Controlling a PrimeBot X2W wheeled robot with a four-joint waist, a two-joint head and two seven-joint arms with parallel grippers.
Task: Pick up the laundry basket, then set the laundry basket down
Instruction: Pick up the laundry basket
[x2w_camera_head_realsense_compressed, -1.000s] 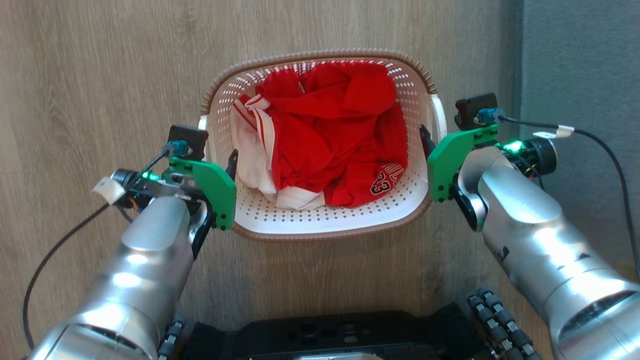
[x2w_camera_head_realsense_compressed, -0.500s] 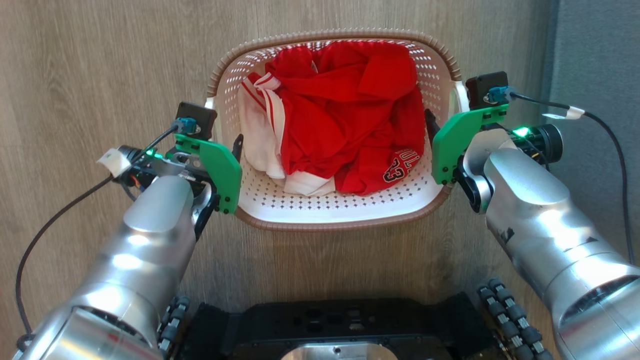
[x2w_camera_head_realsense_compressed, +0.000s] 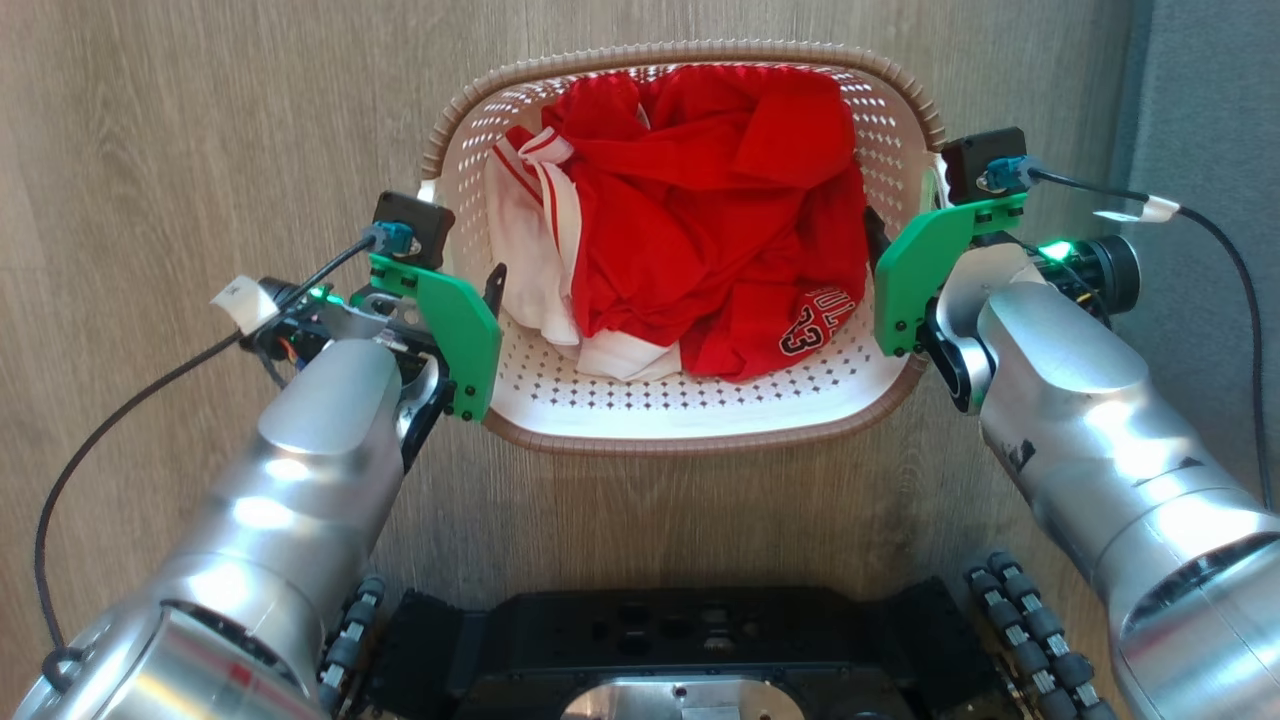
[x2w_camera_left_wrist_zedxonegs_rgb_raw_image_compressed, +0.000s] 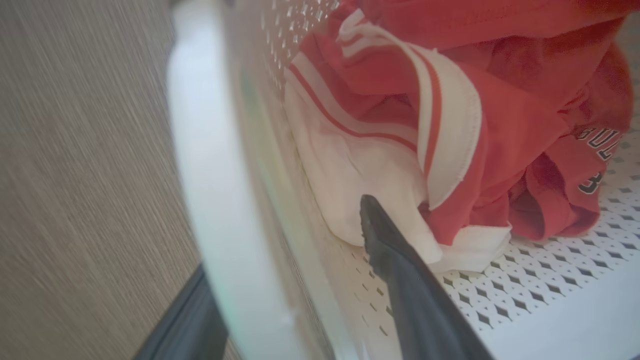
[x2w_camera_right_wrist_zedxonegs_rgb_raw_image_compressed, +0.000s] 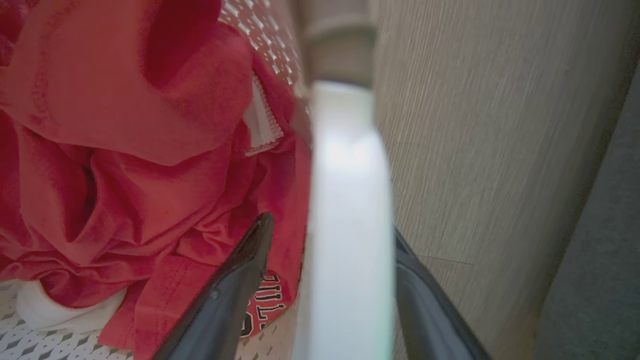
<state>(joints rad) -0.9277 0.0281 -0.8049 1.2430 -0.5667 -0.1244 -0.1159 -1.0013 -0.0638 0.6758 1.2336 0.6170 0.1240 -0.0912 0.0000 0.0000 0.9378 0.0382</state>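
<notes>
Shows the basket (x2w_camera_head_realsense_compressed: 690, 412) over wood floor (x2w_camera_head_realsense_compressed: 200, 120), red and white clothes (x2w_camera_head_realsense_compressed: 700, 230) inside. Straddles its left handle (x2w_camera_left_wrist_zedxonegs_rgb_raw_image_compressed: 210, 175) with the left pincer (x2w_camera_left_wrist_zedxonegs_rgb_raw_image_compressed: 282, 240), spread wide: one finger within the wall, one outside. Mirrors that on its right handle (x2w_camera_right_wrist_zedxonegs_rgb_raw_image_compressed: 350, 200) with the right pincer (x2w_camera_right_wrist_zedxonegs_rgb_raw_image_compressed: 330, 227), equally wide. The basket is resting, not lifted.
</notes>
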